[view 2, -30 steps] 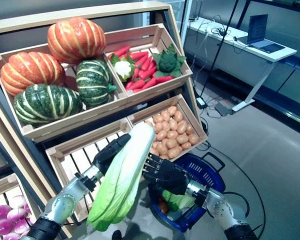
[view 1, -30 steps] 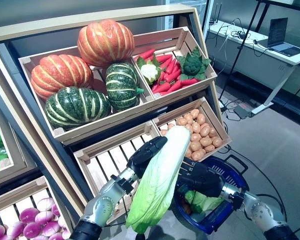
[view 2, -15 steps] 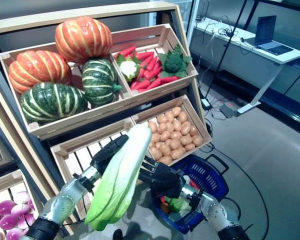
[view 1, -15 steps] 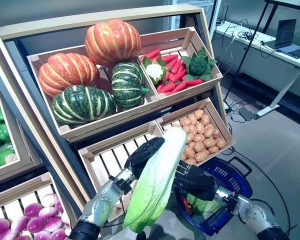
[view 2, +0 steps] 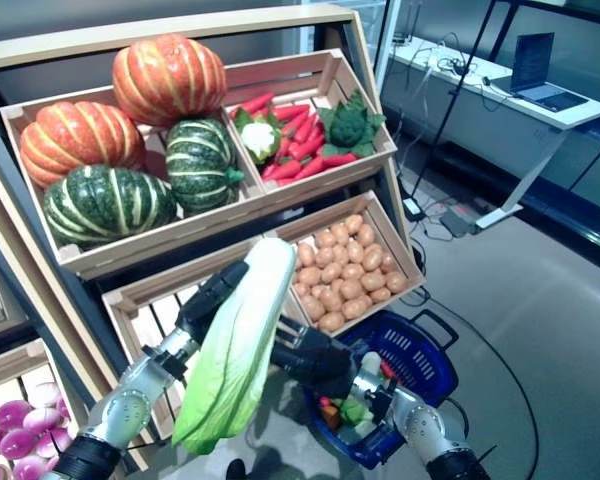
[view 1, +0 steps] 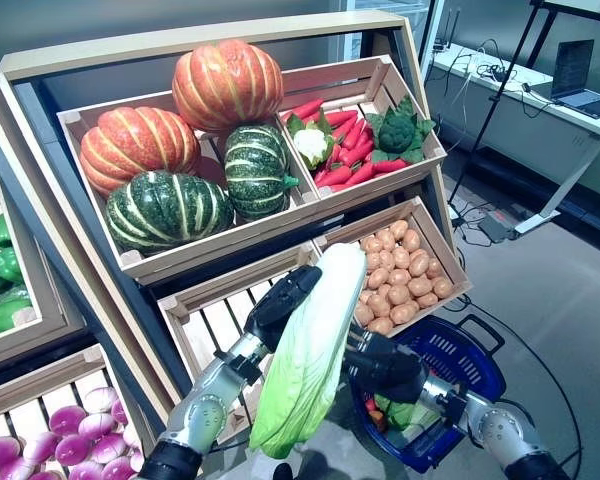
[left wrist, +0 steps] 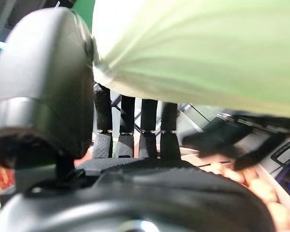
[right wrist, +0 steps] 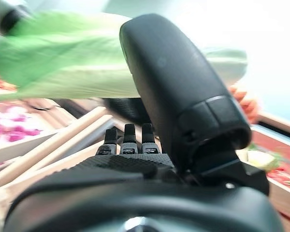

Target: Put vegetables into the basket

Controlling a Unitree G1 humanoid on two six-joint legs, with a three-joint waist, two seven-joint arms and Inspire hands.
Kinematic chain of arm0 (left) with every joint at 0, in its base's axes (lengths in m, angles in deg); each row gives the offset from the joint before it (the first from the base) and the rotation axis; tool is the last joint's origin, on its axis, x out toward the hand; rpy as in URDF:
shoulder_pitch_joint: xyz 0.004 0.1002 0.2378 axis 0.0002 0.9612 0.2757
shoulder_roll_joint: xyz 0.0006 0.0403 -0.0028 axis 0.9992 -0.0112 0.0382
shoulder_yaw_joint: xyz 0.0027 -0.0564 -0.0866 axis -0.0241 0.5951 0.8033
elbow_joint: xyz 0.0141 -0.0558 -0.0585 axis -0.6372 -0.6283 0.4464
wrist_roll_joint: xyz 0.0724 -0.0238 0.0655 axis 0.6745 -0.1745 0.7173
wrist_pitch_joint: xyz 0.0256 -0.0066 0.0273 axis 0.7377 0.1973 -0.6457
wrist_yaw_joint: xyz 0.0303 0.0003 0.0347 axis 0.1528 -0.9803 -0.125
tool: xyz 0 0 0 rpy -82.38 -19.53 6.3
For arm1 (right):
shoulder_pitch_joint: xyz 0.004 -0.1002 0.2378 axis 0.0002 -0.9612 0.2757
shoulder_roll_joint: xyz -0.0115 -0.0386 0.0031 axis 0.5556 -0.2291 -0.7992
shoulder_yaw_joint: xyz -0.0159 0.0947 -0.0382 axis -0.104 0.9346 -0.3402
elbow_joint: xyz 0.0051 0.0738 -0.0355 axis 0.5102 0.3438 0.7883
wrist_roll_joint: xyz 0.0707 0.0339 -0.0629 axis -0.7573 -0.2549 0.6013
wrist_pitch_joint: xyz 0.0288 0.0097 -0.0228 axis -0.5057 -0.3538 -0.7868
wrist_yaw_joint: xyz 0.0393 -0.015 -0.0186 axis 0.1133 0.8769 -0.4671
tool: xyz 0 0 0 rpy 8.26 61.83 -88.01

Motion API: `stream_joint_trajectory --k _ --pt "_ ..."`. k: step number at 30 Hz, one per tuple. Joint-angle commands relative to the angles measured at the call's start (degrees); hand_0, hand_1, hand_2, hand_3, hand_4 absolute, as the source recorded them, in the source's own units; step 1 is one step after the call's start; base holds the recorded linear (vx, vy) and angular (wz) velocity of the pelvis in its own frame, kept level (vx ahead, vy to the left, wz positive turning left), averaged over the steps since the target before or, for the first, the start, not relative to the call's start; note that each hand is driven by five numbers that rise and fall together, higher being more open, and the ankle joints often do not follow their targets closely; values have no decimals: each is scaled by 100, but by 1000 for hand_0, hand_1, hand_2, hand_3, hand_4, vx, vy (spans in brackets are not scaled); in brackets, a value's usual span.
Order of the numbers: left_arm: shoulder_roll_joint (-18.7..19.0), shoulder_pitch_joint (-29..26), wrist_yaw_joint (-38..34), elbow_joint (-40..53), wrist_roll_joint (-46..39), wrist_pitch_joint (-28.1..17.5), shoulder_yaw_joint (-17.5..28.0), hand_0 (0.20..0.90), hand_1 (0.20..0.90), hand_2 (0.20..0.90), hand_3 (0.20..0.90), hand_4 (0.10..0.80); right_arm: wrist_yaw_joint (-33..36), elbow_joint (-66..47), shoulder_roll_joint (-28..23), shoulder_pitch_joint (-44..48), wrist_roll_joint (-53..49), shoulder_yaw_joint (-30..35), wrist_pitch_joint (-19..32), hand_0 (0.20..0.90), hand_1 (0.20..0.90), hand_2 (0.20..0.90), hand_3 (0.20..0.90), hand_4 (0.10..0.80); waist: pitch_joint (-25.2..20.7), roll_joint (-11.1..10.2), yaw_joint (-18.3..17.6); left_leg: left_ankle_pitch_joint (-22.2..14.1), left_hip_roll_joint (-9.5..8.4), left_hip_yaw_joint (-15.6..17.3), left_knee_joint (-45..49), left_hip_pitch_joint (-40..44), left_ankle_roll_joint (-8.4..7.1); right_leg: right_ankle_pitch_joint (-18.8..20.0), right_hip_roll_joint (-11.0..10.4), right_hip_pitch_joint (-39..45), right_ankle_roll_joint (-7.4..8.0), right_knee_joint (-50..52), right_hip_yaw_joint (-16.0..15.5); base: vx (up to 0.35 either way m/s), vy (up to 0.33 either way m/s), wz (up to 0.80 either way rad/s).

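A long napa cabbage, white at its top and green at its leafy lower end, hangs upright in front of the shelf. My left hand grips its upper part from the left, thumb on one side and fingers on the other. My right hand lies against the cabbage's right side at mid-height, and its fingers run straight under the leaves. The blue basket stands on the floor at the lower right, just right of the cabbage, with a green vegetable inside.
The sloped wooden shelf holds crates of pumpkins, red vegetables with a cauliflower, potatoes and purple onions. A bare slatted crate sits behind the cabbage. A desk with a laptop stands far right.
My right hand has shifted slightly left, still beside the cabbage. The cabbage has risen slightly in my left hand. The camera shifted a little early on.
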Motion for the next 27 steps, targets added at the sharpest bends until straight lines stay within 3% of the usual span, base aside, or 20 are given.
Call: stream_joint_trajectory --k 1,7,14,19,27 --pt "-358 -998 540 716 -479 -515 -110 300 300 300 300 400 -822 -263 408 456 -95 -412 -175 900 900 900 900 800 -180 -141 91 -731 90 -184 14 411 -151 331 -377 -134 10 121 117 0 0 0" --pt "-338 -1042 578 787 -317 -600 -175 300 300 300 300 400 -670 -212 405 437 -53 -463 -208 900 900 900 900 800 -205 -149 85 -725 92 -182 14 410 -152 337 -369 -136 2 120 131 0 0 0" --pt "-303 -1033 556 933 -219 -610 -194 300 300 300 300 400 28 -49 461 390 -365 -380 -77 900 900 900 900 800 -222 -135 82 -721 79 -180 14 416 -138 343 -362 -127 -3 115 152 0 0 0" --pt "-283 -1031 511 965 -243 -639 -192 300 300 300 300 400 25 -30 512 363 -398 -318 -48 900 900 900 900 800 -209 -129 77 -717 75 -181 14 427 -127 341 -355 -132 -11 137 179 0 0 0" --pt "-359 -992 387 957 -413 -583 -182 300 300 300 300 400 -111 -237 654 390 -806 -283 403 900 900 900 900 800 -213 -127 84 -734 62 -201 14 436 -117 332 -355 -116 -14 129 185 0 0 0"
